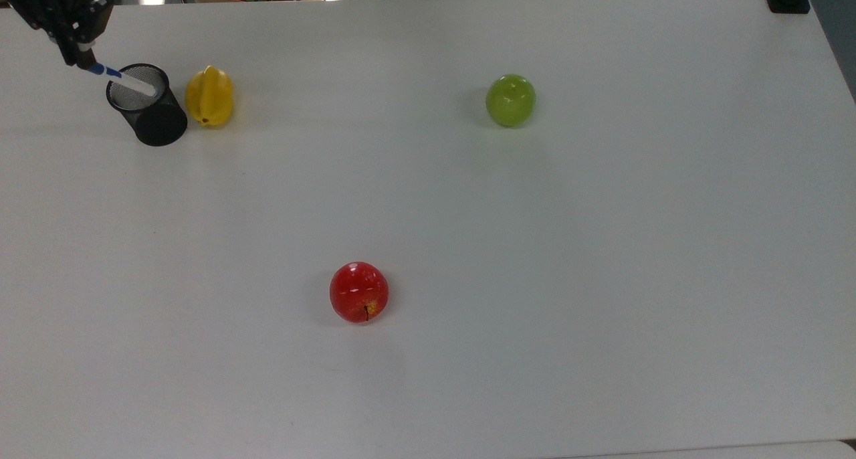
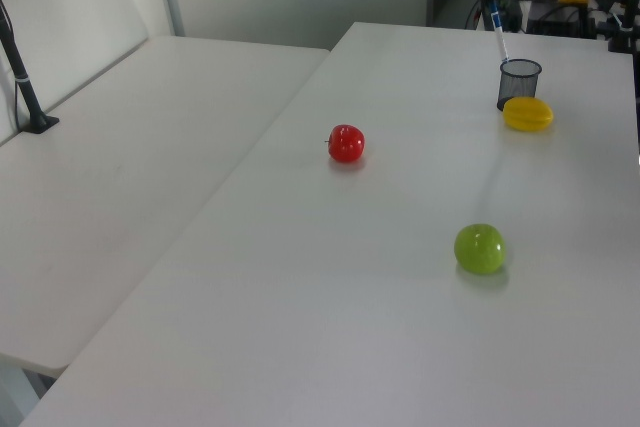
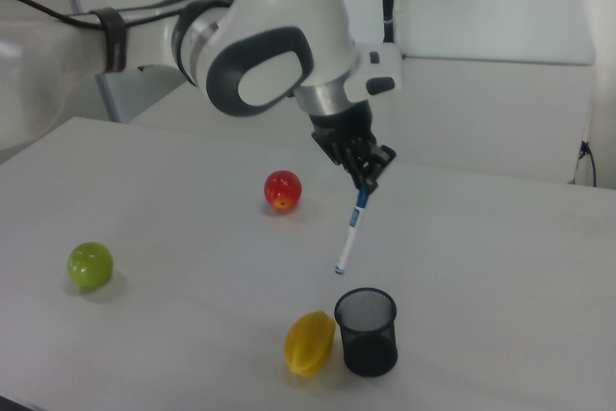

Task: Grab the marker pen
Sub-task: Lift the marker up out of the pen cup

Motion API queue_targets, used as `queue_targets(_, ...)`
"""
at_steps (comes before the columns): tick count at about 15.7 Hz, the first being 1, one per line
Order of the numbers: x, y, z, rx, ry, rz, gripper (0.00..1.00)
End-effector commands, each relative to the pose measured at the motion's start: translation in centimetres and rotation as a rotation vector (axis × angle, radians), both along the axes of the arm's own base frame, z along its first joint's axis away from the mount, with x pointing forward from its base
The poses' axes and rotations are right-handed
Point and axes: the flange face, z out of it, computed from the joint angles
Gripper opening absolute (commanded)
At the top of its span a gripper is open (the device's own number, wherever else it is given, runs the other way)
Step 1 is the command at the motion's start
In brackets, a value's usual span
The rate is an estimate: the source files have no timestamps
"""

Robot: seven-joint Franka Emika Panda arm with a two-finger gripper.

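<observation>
One gripper (image 3: 367,180) is pinching one marker pen (image 3: 350,230) by its blue-capped end, w/ the pen hanging tilted, clear above one black mesh cup (image 3: 366,331). Three pieces of fruit are sitting on the white table (image 1: 602,245): one yellow fruit (image 1: 209,96) just beside the cup, plus one green apple (image 1: 511,100) & one red apple (image 1: 359,292), well apart.

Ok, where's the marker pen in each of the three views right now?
Top view: marker pen at upper left, slanting over the mesh cup.
Left view: marker pen at top right, above the cup.
Right view: marker pen centre, hanging from the fingers, above the cup.
Shared landmark: the yellow fruit beside the cup.
</observation>
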Motion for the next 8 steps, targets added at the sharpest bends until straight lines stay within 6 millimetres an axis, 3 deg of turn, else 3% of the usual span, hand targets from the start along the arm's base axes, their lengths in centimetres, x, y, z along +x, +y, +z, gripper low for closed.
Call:
queue_targets(1, 0.6, 5.0, 1.7, 0.094, 0.063, 0.004, 0.00)
queue_targets(8, 1.5, 11.6, 0.6, 0.168, 0.186, 0.029, 0.00)
